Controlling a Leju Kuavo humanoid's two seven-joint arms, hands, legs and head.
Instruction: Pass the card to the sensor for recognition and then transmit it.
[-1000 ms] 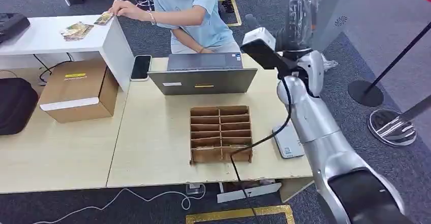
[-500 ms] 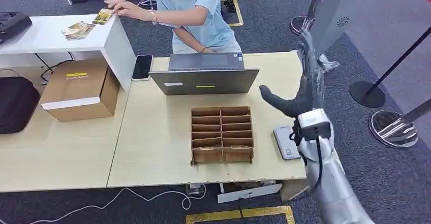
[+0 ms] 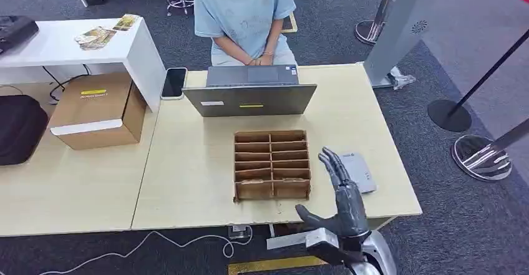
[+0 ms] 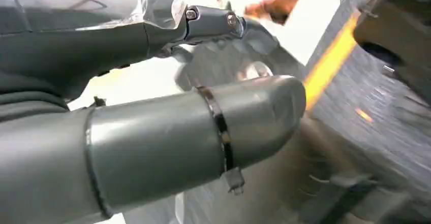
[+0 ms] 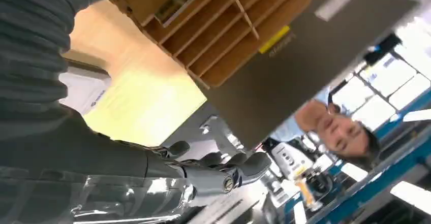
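The right hand (image 3: 340, 203) is being held empty, fingers spread, over the desk (image 3: 187, 181) edge beside the cardboard divider box (image 3: 272, 164), apparently readied for a pick. A card (image 5: 179, 0) is lying in one compartment. The grey sensor (image 3: 360, 171) is lying just beyond the fingers. The left hand's (image 4: 167, 31) state cannot be told.

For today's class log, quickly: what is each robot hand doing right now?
Left hand: cannot be told, its fingers are blurred.
Right hand: open, holding nothing, fingers extended.
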